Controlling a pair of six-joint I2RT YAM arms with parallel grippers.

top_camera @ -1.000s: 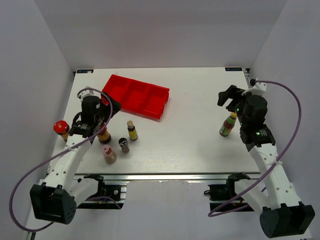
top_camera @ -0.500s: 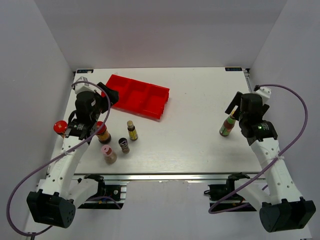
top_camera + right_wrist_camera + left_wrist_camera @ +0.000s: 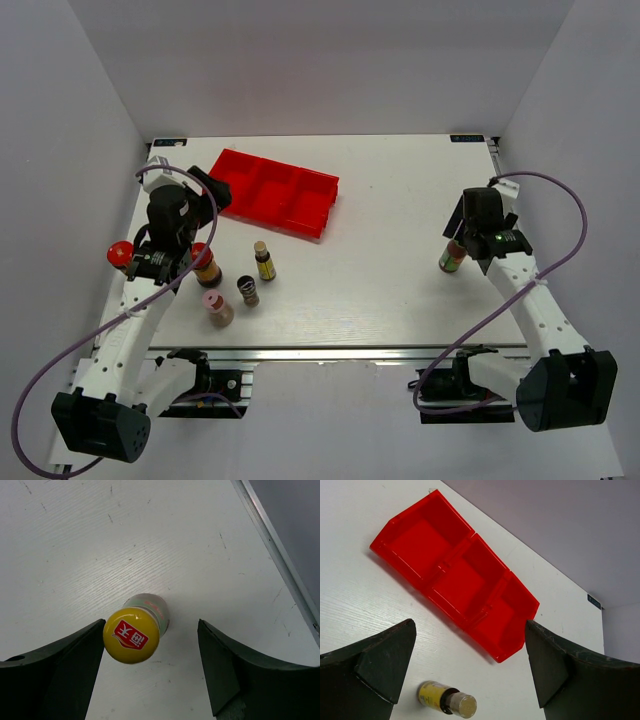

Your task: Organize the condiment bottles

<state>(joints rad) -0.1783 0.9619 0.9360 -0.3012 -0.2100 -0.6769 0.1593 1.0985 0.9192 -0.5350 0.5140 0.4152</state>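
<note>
A green bottle [image 3: 452,258] with a yellow cap [image 3: 131,635] stands upright near the table's right edge. My right gripper [image 3: 151,632] hangs open around it, the cap close against the left finger [image 3: 75,665]; in the top view the right gripper [image 3: 460,236] covers the bottle's top. My left gripper [image 3: 216,191] is open and empty by the red tray's [image 3: 305,213] left end. Below it stands a small yellow-labelled bottle [image 3: 444,700] [image 3: 264,260]. Close by are a dark-capped bottle [image 3: 247,290], a pink-capped bottle [image 3: 215,307] and two red-lidded brown jars [image 3: 206,266] [image 3: 120,254].
The red three-compartment tray [image 3: 455,580] lies at an angle at the back left with nothing in it. The table's right edge rail [image 3: 280,555] runs close to the green bottle. One red-lidded jar sits at the far left edge beside my left arm.
My right gripper has come down from behind the green bottle to straddle its cap, its jaws narrowing a little. My left arm has risen a little by the tray.
</note>
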